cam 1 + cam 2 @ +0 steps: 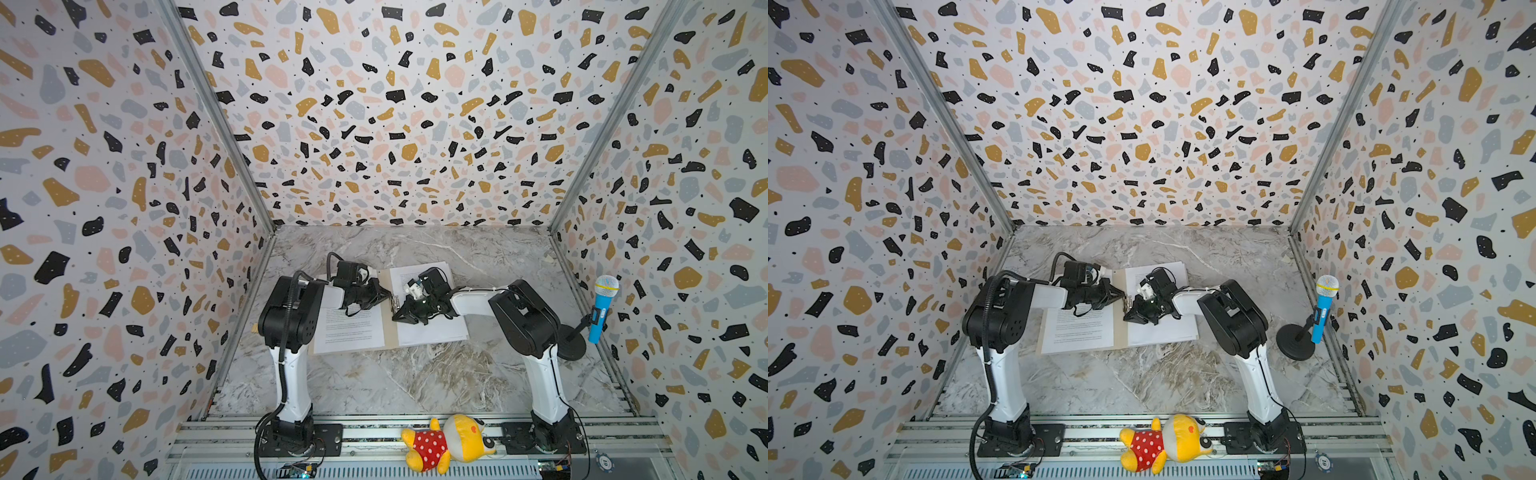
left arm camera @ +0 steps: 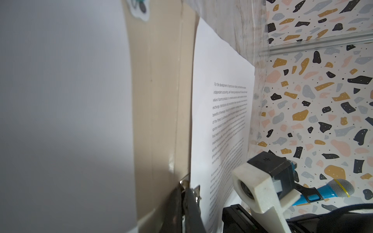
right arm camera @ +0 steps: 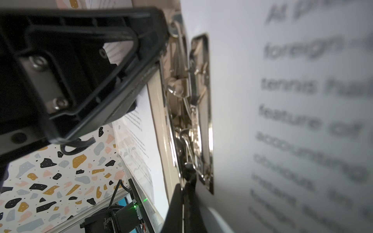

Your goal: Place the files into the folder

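The tan folder lies open on the marble table. A printed sheet of the files lies on its left half. A second lies on its right half, over a skewed third. The silver clip sits at the spine. My left gripper is shut, with its tips at the clip's far end. My right gripper is shut at the clip's near end. I cannot tell whether either pinches the clip's wire.
A blue toy microphone on a black round stand is by the right wall. A yellow plush toy lies on the front rail between the arm bases. Patterned walls close in three sides of the table.
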